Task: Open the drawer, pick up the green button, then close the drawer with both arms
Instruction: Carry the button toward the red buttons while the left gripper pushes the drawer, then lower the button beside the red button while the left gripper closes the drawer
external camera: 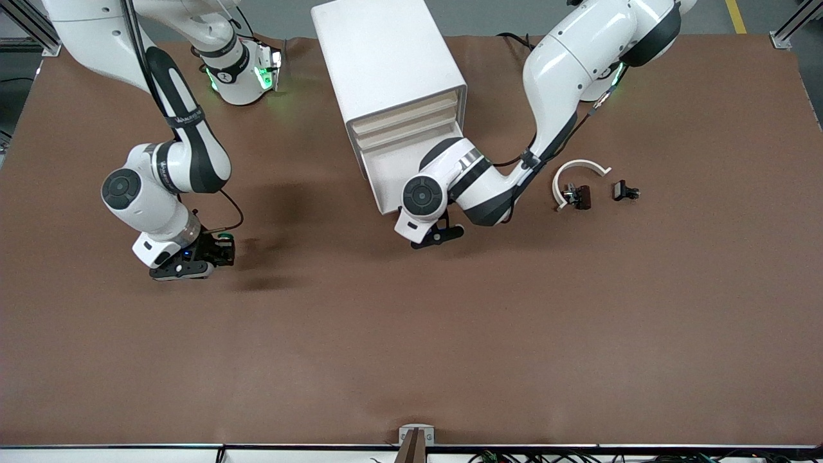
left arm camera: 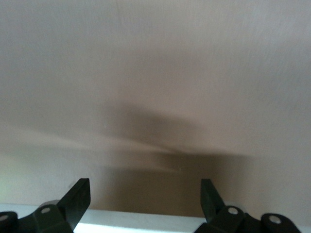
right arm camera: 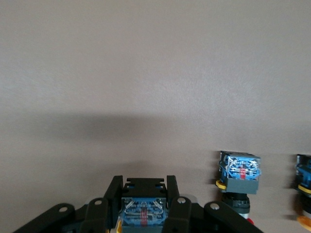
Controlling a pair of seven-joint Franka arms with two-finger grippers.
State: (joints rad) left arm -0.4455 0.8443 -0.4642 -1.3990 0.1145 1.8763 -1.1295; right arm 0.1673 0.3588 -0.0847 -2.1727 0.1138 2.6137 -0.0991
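The white cabinet [external camera: 386, 58] stands at the table's middle, far from the front camera. Its lowest drawer [external camera: 393, 172] is pulled out toward that camera. My left gripper [external camera: 442, 233] is low at the open drawer's front corner. In the left wrist view it [left arm camera: 144, 187] is open and empty, with a white edge [left arm camera: 146, 221] between its fingers. My right gripper [external camera: 217, 252] is low over the table toward the right arm's end. It is shut on the button, whose green cap [external camera: 225, 237] shows. In the right wrist view the fingers [right arm camera: 143, 184] clamp its blue-grey base block [right arm camera: 143, 211].
A white curved piece [external camera: 577, 172] and two small dark parts [external camera: 578, 195] [external camera: 625, 191] lie toward the left arm's end. The right wrist view shows another button block with a yellow collar [right arm camera: 239, 174] and one more at the frame's edge [right arm camera: 304, 187].
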